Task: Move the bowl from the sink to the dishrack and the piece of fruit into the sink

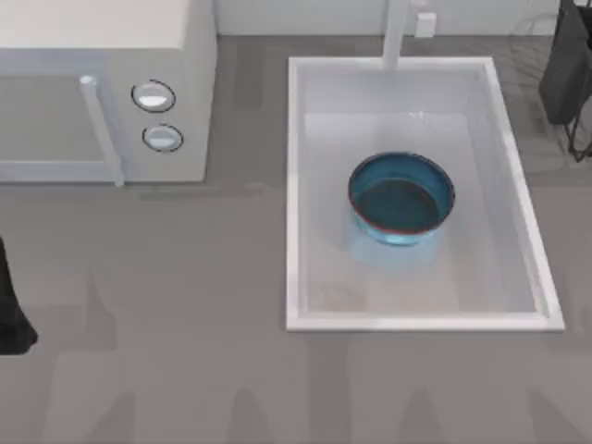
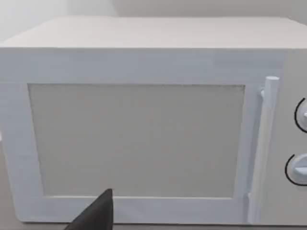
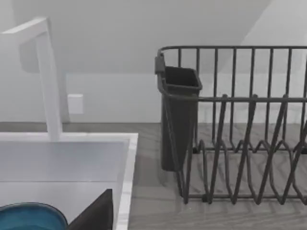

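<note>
Nearest me the desk (image 1: pixel 185 370) lies bare along its front edge, and my left arm (image 1: pixel 11 305) waits at the left edge; its wrist faces the microwave (image 2: pixel 144 139), and whether that pincer is spread or pressed together I cannot tell. Farther in, the bowl (image 1: pixel 401 199) sits upright in the middle of the sink (image 1: pixel 416 322), untouched, so I judge the first step has not begun. Beyond, near the far right corner, stands the dishrack (image 3: pixel 240 143), just beside the sink's rim, with my right arm (image 1: pixel 566 74) by it, pincer state unclear. Next I should lower the right pincer onto the bowl's rim.
</note>
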